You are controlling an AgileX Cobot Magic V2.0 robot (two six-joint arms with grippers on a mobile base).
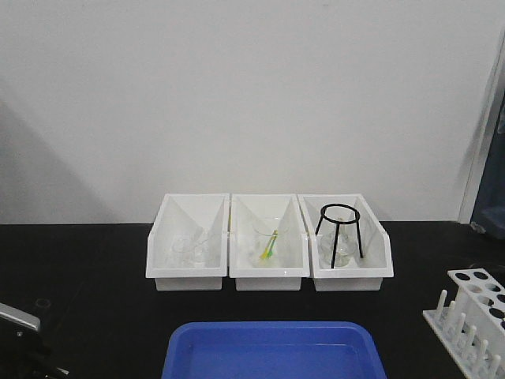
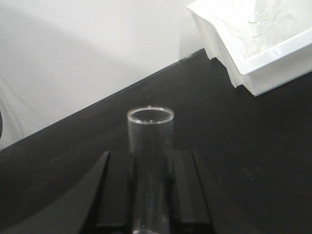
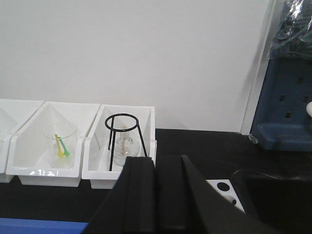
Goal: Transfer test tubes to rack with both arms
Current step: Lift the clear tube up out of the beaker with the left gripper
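The left gripper (image 2: 150,163) is clamped on a clear test tube (image 2: 150,134). The tube stands upright between the black fingers (image 2: 119,187) with its open round rim above them. This gripper hangs over the black table (image 2: 253,161), left of the row of white bins (image 2: 263,63) and out past its left end. The right gripper (image 3: 156,168) has its two pads pressed together with nothing between them. It is in front of the row's right end. The white rack (image 3: 222,187) lies just below it, to the right of the row and nearer the camera, with its round holes facing up and its pegs along the left side. In the row's right bin stands a black tripod ring (image 1: 339,229), and the middle bin holds a beaker (image 1: 270,237) with yellow and green sticks. A blue tray (image 1: 272,347) sits in front of the row.
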